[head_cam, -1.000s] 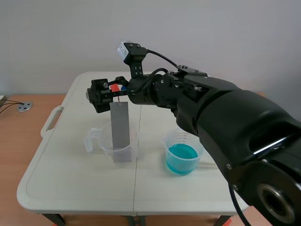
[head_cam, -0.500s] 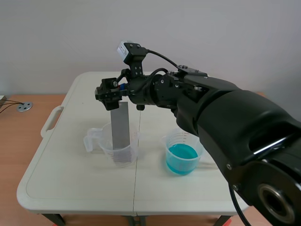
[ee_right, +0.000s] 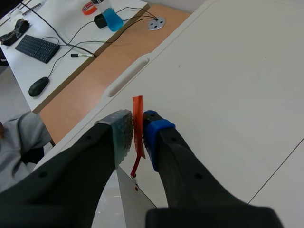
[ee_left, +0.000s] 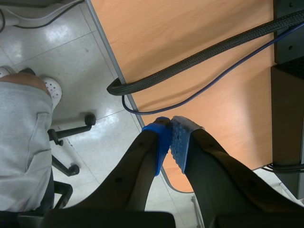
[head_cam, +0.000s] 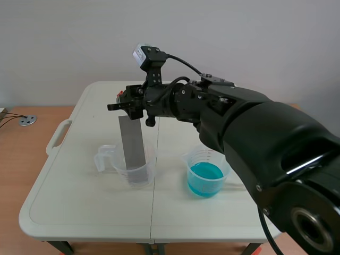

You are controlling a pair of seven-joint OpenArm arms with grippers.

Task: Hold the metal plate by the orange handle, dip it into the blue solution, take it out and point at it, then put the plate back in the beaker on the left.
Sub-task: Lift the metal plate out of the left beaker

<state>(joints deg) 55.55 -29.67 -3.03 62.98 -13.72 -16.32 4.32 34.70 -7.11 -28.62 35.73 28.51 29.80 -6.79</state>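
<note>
Right tool (ee_right: 137, 126) now rotated, clamped on orange handle (ee_right: 137, 105), metal plate (head_cam: 132, 143) hanging beneath into left beaker (head_cam: 151, 163).

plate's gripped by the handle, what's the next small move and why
Probably a straight lift. The right gripper is shut on the orange handle, but the lower end of the metal plate stands inside the left beaker. It likely needs to clear that rim before swinging sideways toward the blue solution.

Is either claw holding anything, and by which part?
The right claw pinches the orange handle of the metal plate, which hangs into the left beaker. The left claw holds nothing.
</note>
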